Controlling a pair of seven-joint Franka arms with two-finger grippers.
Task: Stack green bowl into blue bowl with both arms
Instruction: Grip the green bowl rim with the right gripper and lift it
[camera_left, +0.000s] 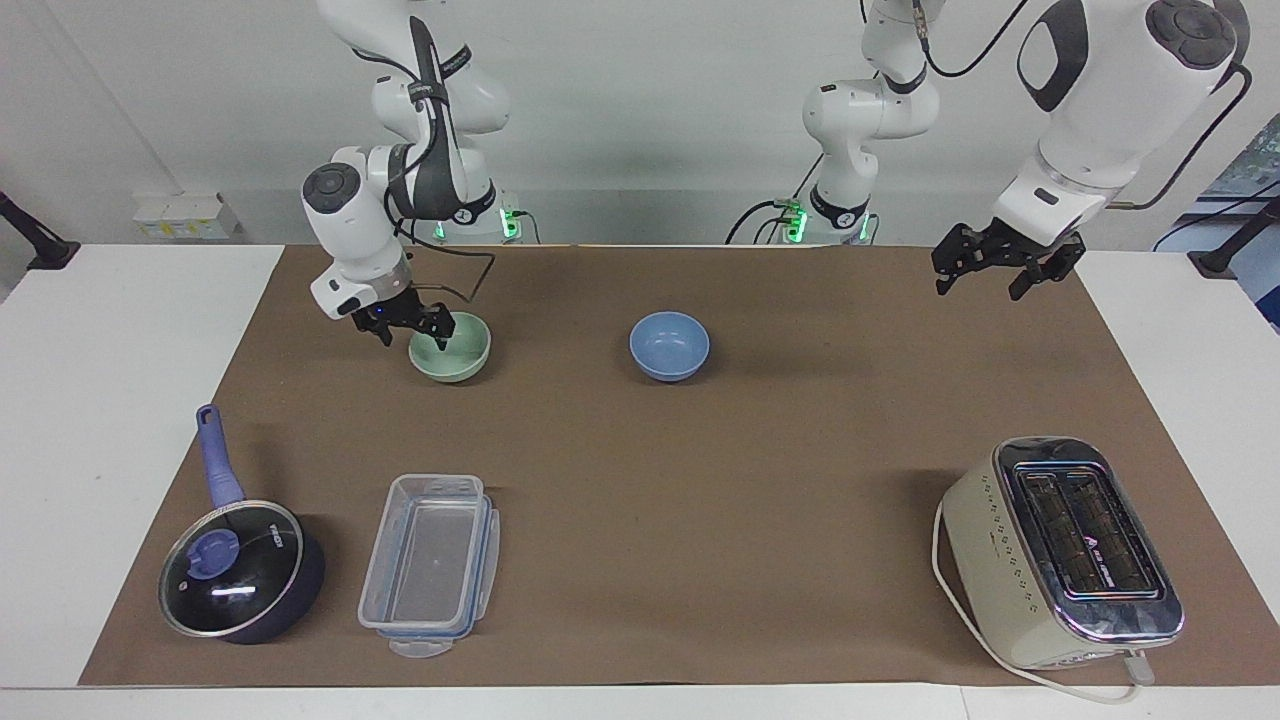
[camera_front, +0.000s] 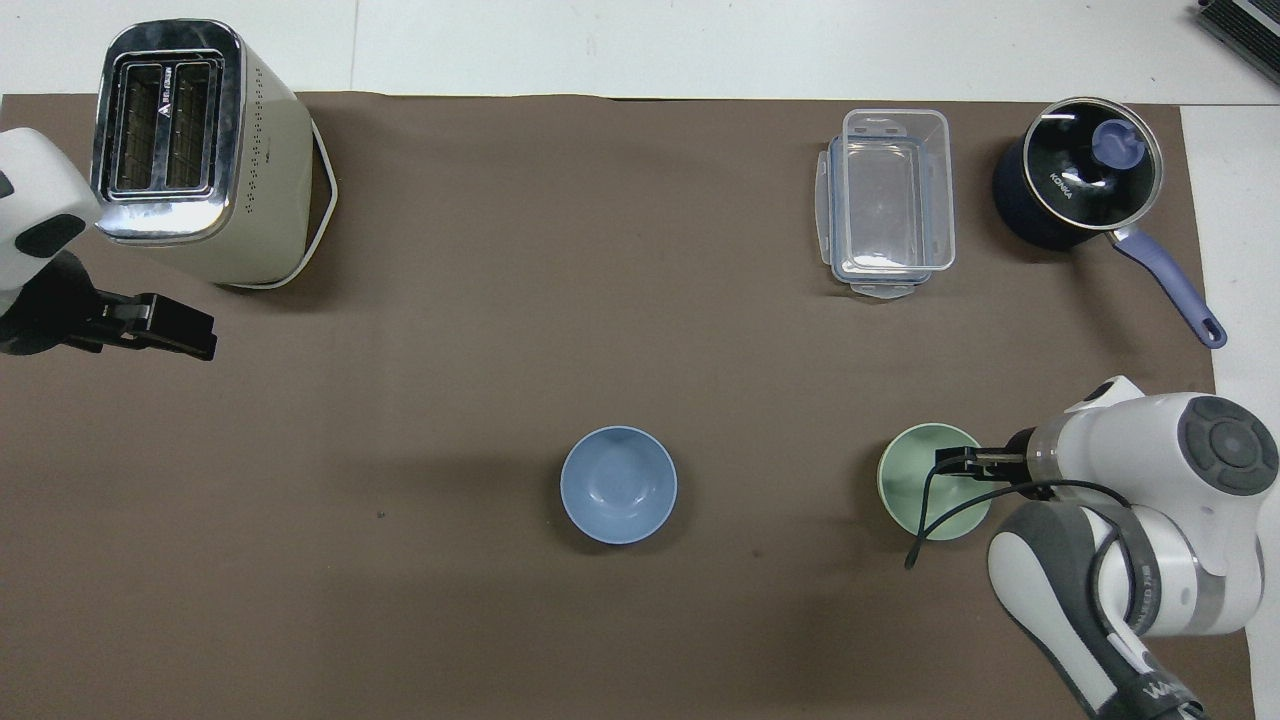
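The right gripper (camera_left: 412, 329) straddles the rim of the small pale mint-green bowl (camera_left: 455, 352), 1 finger inside and 1 outside, jaws spread and not yet closed. That bowl sits on the brown mat (camera_left: 640, 480) beside the glossy periwinkle-blue bowl (camera_left: 669, 345), toward the right arm's end. The left gripper (camera_left: 990, 262) waits above the mat's edge, jaws apart. The risk: a thin rim pinch could tip or slide the smooth green bowl.

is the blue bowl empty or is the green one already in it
Empty. The blue bowl shows only its bare glossy inside; the green bowl sits apart on the mat, toward the right arm's end.
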